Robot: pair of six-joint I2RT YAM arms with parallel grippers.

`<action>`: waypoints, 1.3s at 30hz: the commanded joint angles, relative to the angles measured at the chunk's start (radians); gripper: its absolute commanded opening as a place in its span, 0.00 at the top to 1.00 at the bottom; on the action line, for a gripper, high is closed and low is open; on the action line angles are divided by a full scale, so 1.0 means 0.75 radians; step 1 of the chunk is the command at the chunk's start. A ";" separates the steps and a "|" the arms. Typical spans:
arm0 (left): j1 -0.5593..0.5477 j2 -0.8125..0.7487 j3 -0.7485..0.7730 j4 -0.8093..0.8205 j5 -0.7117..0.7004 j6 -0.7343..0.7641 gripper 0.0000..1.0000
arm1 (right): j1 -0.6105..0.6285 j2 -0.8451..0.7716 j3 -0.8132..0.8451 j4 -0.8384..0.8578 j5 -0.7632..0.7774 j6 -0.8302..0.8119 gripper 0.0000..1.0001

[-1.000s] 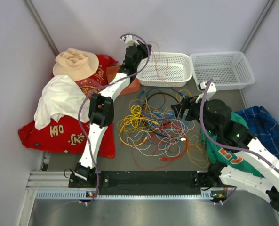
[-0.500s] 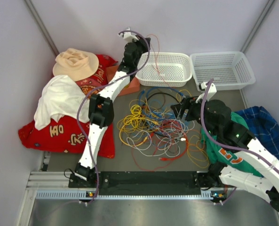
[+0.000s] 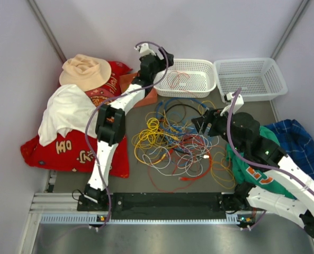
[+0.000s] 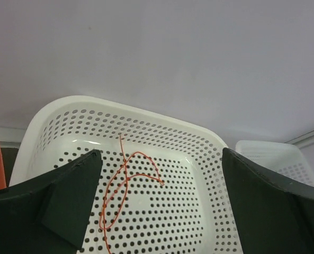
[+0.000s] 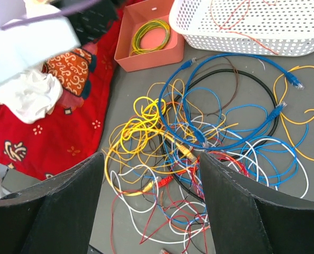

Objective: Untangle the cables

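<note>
Left pincer (image 4: 160, 156) gapes wide with nothing between its fingers, above the white basket (image 4: 146, 114) at top centre of the overhead view, where one red wire (image 4: 124, 159) lies. Right pincer (image 5: 151, 157) stands apart too, empty, over the cables (image 5: 199, 132) heaped mid-frame on the bench (image 5: 299, 53)

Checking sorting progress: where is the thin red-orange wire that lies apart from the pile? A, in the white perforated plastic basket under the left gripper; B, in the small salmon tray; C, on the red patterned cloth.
A: the thin red-orange wire lies looped inside the white perforated plastic basket below the open left gripper.
</note>
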 commanded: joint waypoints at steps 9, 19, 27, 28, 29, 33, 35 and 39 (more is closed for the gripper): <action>-0.175 -0.556 -0.454 -0.040 0.323 0.033 0.01 | -0.010 -0.073 -0.068 0.028 0.034 0.069 0.28; -0.272 -0.544 -0.863 0.146 0.178 -0.455 0.01 | -0.008 -0.096 -0.042 -0.023 0.096 0.046 0.28; -0.304 -0.407 -0.902 0.479 -0.106 -0.733 0.01 | -0.010 -0.114 -0.060 -0.052 0.122 0.058 0.28; -0.304 -0.360 -0.872 0.500 -0.119 -0.760 0.01 | -0.010 -0.116 -0.058 -0.056 0.124 0.058 0.28; -0.308 -0.337 -0.853 0.527 -0.125 -0.781 0.01 | -0.010 -0.122 -0.058 -0.060 0.129 0.054 0.28; -0.308 -0.205 -0.700 0.506 -0.111 -0.848 0.02 | -0.008 -0.128 -0.062 -0.078 0.159 0.036 0.28; -0.308 -0.166 -0.655 0.470 -0.092 -0.867 0.09 | -0.008 -0.133 -0.066 -0.081 0.171 0.028 0.28; -0.304 -0.102 -0.618 0.482 -0.086 -0.896 0.26 | -0.010 -0.131 -0.070 -0.079 0.186 0.003 0.28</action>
